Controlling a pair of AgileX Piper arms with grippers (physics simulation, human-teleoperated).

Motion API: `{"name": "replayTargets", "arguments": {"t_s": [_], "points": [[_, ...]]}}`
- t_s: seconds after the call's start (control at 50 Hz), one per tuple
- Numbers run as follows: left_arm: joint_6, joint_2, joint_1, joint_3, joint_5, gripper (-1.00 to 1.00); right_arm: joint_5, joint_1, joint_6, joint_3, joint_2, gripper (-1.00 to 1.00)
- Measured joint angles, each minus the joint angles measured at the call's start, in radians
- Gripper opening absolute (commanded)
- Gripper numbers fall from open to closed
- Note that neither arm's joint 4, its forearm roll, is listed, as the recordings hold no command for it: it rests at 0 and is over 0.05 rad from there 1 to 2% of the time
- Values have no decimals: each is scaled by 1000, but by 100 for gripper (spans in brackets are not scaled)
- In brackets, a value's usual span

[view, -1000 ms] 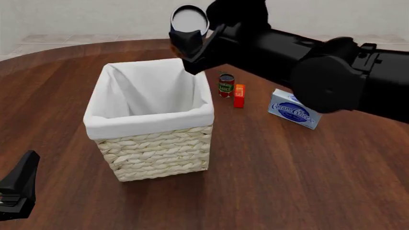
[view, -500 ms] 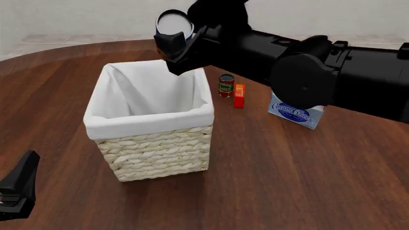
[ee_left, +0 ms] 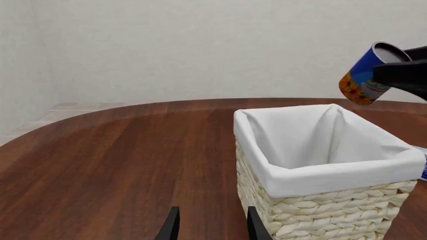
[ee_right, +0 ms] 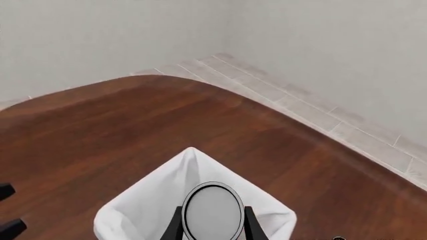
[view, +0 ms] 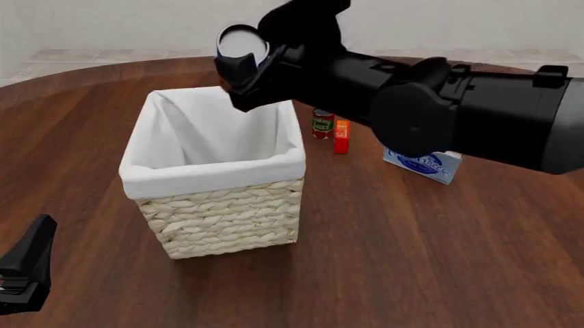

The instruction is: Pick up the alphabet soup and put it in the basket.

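The alphabet soup [view: 242, 42], a blue-labelled can with a silver top, hangs tilted in the air over the far rim of the basket [view: 215, 171]. My right gripper [view: 243, 67] is shut on it. The right wrist view looks down on the can top [ee_right: 212, 210] between two fingers [ee_right: 252, 227], with the basket's white lining [ee_right: 193, 172] below. In the left wrist view the can [ee_left: 363, 76] hovers above the basket [ee_left: 320, 170]. My left gripper [ee_left: 212, 227] is open and holds nothing, low at the near left [view: 27, 270].
Right of the basket stand a small dark-topped can [view: 323, 121] and an orange-red box [view: 342, 137]. A blue cream cheese box [view: 422, 165] lies further right, partly under my right arm. The brown table [view: 411, 260] spreads all around.
My right arm has carried the can leftward, from beside the basket's far right corner to over its far rim. The left arm has stayed still.
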Motion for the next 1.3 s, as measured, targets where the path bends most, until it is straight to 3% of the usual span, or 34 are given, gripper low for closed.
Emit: {"name": "replayTargets", "arguments": {"t_s": [0.52,1.3], "points": [[0,0,0,0,0,100,-33,7,64,0,29,-100],[0,0,0,0,0,100,-24,6,94,-40,120,-100]]}}
